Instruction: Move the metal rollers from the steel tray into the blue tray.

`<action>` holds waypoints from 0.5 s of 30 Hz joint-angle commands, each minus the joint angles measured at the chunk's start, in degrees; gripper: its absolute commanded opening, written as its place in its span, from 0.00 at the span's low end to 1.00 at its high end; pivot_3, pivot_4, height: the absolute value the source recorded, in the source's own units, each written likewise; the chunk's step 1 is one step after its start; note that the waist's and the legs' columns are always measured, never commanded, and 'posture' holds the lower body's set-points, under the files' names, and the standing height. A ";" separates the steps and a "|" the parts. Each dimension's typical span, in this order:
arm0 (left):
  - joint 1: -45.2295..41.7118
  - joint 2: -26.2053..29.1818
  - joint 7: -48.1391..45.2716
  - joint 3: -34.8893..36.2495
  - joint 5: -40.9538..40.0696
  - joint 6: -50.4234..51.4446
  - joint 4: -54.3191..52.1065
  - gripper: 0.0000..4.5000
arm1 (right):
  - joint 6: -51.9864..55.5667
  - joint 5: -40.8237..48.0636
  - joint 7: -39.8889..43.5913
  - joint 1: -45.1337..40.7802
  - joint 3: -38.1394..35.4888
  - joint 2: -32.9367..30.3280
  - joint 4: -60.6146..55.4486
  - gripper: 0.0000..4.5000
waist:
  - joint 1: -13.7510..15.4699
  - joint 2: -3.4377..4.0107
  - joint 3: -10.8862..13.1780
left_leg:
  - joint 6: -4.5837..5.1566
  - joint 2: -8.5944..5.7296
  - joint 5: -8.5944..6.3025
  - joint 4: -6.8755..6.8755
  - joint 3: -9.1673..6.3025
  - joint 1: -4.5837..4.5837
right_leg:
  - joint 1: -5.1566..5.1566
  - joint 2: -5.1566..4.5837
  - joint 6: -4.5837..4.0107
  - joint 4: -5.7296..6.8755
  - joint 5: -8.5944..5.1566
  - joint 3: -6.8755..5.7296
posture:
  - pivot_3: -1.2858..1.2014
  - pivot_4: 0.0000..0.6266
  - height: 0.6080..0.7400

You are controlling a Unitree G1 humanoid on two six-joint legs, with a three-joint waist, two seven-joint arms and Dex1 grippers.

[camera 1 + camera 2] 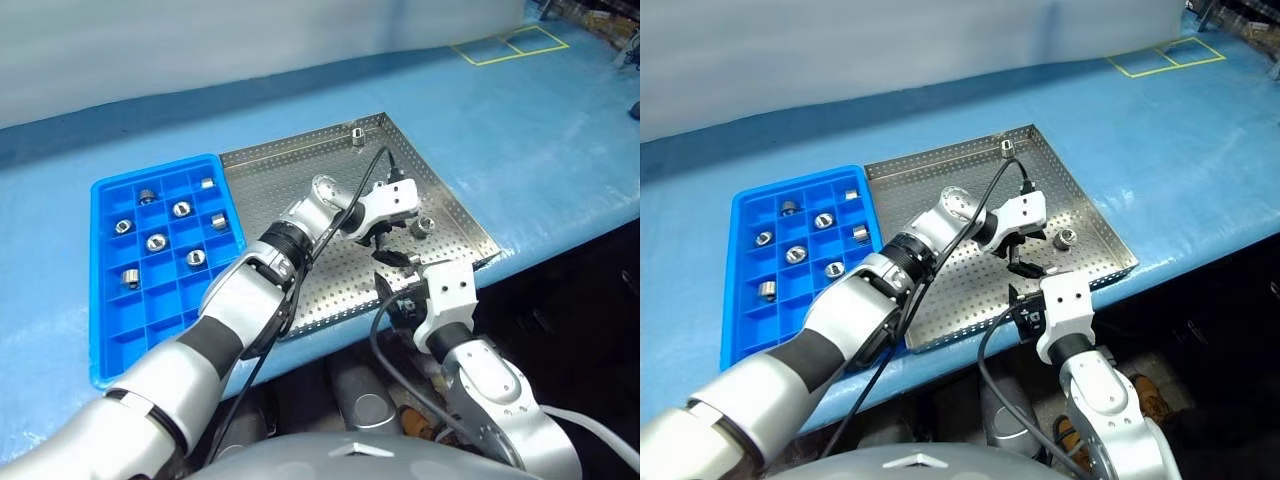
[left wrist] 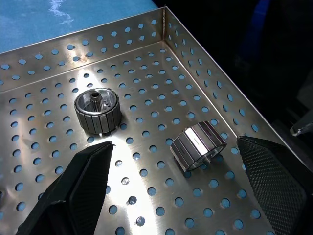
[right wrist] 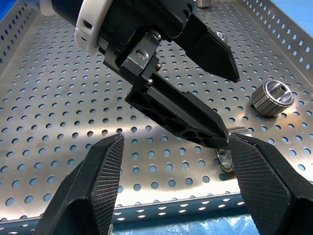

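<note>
**Task state, mid-transfer.** 8 metal rollers [image 1: 156, 242] already seated in the blue tray [image 1: 100, 290], each in its own compartment, all toward the far half of the grid; near rows unfilled.

At least 4 left on the steel tray [image 1: 270, 190]:
- 1 upright roller [image 1: 355, 133] at the far corner.
- 1 upright roller [image 2: 97, 111] toward the right-hand rim.
- 1 tipped roller [image 2: 198, 145] lying on its side just beside the near right rim.
- 1 roller partly hidden behind the left gripper.

Any further pieces under the arms cannot be told.

Left gripper [image 2: 174, 145] reaching across the steel tray, pointing downward, jaws spread wide and empty. Tipped roller between the 2 fingers [image 2: 83, 186] but untouched by either.

Right gripper [image 3: 176, 142] hovering low at the near edge of the steel tray, jaws parted, nothing grasped, close to the left gripper's fingertips.

Judged from the count, well past halfway. Pick-up of the tipped roller apparently the step in hand, not yet closed on. After it, 3 more pick-ups and carries to empty compartments.
</note>
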 commanded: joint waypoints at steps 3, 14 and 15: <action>0.86 -1.96 1.00 -1.22 0.46 -0.24 -2.51 0.99 | -0.69 0.02 -0.27 -0.11 0.69 0.24 -0.66 0.80 | 0.24 0.00 0.00 | 0.00 -0.01 0.00 0.01 0.00 0.00 | 0.01 0.00 0.00 0.00 0.00 0.00 | 0.37 0.24 1.00; 2.61 -5.21 4.08 -4.41 1.20 -0.28 -1.60 0.99 | -1.30 -0.70 -1.16 0.72 1.21 0.56 -0.93 0.80 | -0.12 0.00 0.00 | 0.00 0.00 0.00 0.01 0.00 0.00 | 0.00 0.00 0.00 0.00 0.00 0.01 | 0.36 0.24 1.00; 2.75 -5.45 4.39 -4.70 1.21 -0.37 -1.47 0.99 | -1.35 -0.77 -1.24 0.82 1.20 0.63 -0.98 0.80 | -0.14 0.01 0.00 | 0.00 0.00 0.00 0.01 0.00 0.00 | 0.00 0.00 0.00 0.00 0.00 0.01 | 0.35 0.24 1.00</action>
